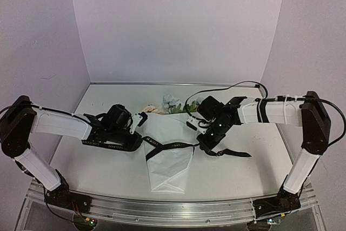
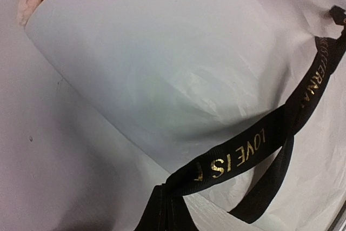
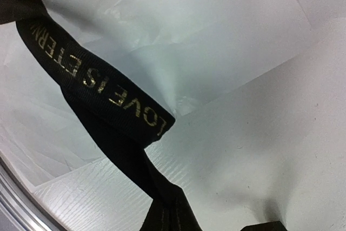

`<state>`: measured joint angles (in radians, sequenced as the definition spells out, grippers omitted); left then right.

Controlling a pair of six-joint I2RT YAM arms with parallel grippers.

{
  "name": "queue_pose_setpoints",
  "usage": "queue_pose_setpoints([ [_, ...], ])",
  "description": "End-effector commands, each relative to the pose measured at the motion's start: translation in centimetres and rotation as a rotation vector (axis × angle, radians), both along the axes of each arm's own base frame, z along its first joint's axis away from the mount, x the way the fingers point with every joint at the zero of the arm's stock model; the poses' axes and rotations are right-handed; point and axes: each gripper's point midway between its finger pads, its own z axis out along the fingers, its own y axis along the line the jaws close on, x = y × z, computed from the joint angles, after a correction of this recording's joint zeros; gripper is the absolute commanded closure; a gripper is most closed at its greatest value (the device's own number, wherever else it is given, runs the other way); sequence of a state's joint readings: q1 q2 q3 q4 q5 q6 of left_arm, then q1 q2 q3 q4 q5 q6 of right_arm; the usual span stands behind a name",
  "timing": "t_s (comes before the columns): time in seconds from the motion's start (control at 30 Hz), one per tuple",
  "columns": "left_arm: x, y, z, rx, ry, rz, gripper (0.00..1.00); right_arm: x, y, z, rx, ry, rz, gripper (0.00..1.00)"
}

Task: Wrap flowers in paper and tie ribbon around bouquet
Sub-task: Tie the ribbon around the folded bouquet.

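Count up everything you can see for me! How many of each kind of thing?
bouquet: 1
ribbon: 1
robot grippers: 2, the left gripper and the right gripper
Total: 4

Centre barred by bouquet, ribbon; room on far table.

Top view: even, diffuse light, faint lilac cast, soft shadows on counter, detail slightly soft | Left wrist: paper bright, nearly washed out; ribbon lettering sharp, near end blurred | Right wrist: counter shadowed lower right; nearest ribbon out of focus; rail at lower left appears curved.
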<state>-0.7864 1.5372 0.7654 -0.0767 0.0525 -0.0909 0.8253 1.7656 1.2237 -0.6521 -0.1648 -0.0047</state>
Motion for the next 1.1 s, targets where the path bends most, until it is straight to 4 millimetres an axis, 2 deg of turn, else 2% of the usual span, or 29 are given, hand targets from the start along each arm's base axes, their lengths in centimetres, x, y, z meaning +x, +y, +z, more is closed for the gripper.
queue_pose_setpoints([
  [0.0,0.4,0.2,0.8,-0.104,0.112,0.209,1.00,-0.4,-2.2,-0.3,-0.115,0.063,-0.182,1.00],
  [0.1,0.4,0.8,0.0,-0.098,0.130,0.255,1.00,-0.7,-3.3,-0.1,-0.160,0.077,-0.255,1.00],
  [0.17,1.3,1.9,-0.3,-0.065,0.097,0.330,1.00,-0.7,-4.2,0.1,-0.186,0.067,-0.302,1.00],
  [0.37,2.3,3.4,-0.7,-0.017,0.052,0.418,1.00,-0.7,-6.4,0.8,-0.219,0.011,-0.405,1.00],
  [0.5,3.0,5.9,-1.1,0.055,0.021,0.561,1.00,-0.3,-8.4,1.1,-0.260,-0.058,-0.496,1.00],
  [0.63,2.9,8.4,-1.1,0.103,0.013,0.686,1.00,0.2,-9.9,1.6,-0.296,-0.118,-0.524,1.00],
  [0.73,2.6,11.1,-1.2,0.121,0.034,0.802,1.00,0.3,-11.1,1.3,-0.300,-0.110,-0.584,1.00],
  [0.93,2.3,16.3,-1.7,0.049,0.124,0.994,1.00,-0.7,-14.1,0.1,-0.309,-0.067,-0.710,1.00],
  [1.07,2.2,18.8,-1.7,0.013,0.147,1.062,1.00,-1.9,-16.8,-0.7,-0.332,-0.076,-0.784,1.00],
])
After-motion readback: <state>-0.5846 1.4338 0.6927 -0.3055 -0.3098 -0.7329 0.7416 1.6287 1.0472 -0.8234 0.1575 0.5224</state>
